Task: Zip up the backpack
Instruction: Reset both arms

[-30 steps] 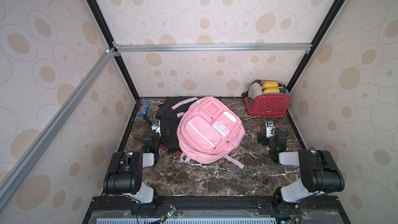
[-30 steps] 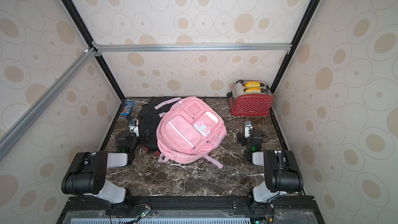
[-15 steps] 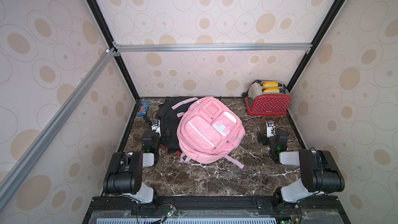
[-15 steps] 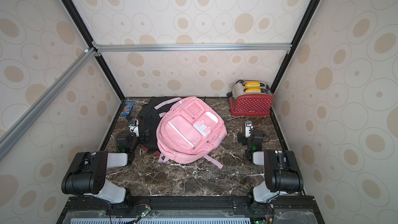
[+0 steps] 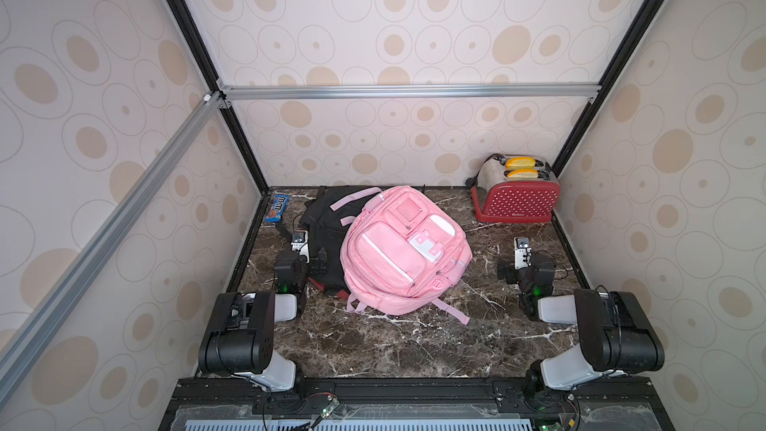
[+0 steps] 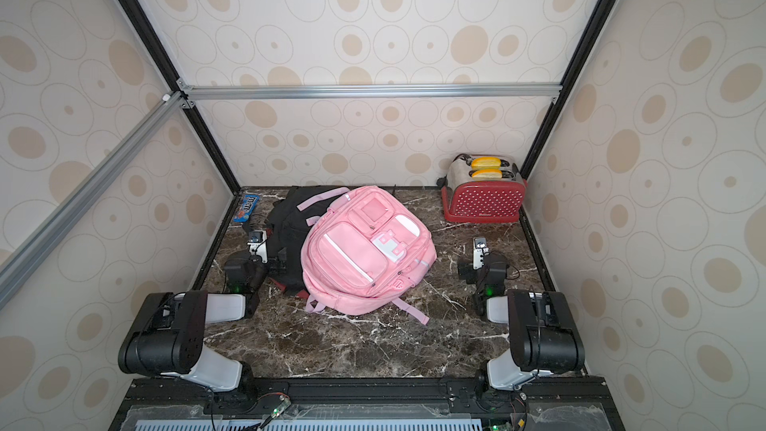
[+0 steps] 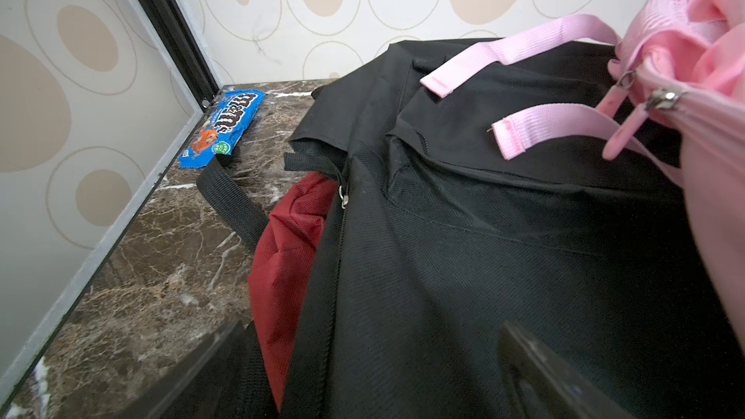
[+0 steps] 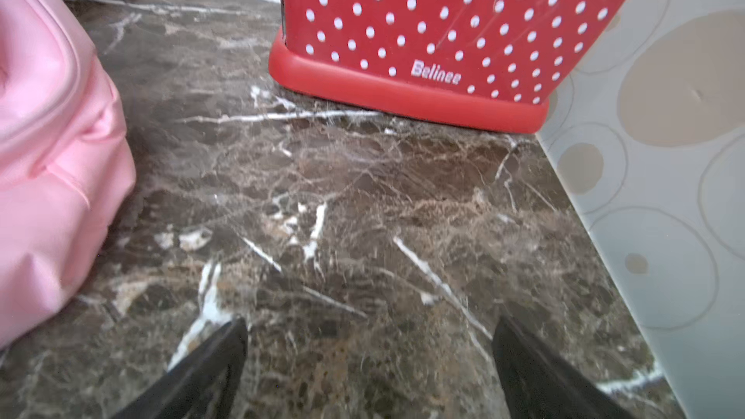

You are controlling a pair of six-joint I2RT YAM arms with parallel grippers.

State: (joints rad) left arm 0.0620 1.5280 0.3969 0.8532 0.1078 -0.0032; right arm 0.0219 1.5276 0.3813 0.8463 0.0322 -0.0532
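Note:
A pink backpack (image 5: 404, 254) (image 6: 364, 254) lies front-up in the middle of the marble table, partly on top of a black backpack (image 5: 327, 217) (image 6: 290, 217). In the left wrist view the black backpack (image 7: 463, 235) has an open zipper with red lining (image 7: 290, 268) showing and a metal slider (image 7: 343, 195). The pink backpack's slider (image 7: 661, 100) and pink pulls hang at its edge. My left gripper (image 7: 373, 328) (image 5: 302, 254) stands open at the black backpack's near side, holding nothing. My right gripper (image 8: 369, 322) (image 5: 520, 259) is open over bare marble, right of the pink backpack (image 8: 48, 155).
A red polka-dot toaster (image 5: 516, 196) (image 8: 443, 26) with two yellow slices stands at the back right. A blue candy packet (image 5: 277, 207) (image 7: 223, 126) lies at the back left by the wall. Patterned walls close in three sides of the table.

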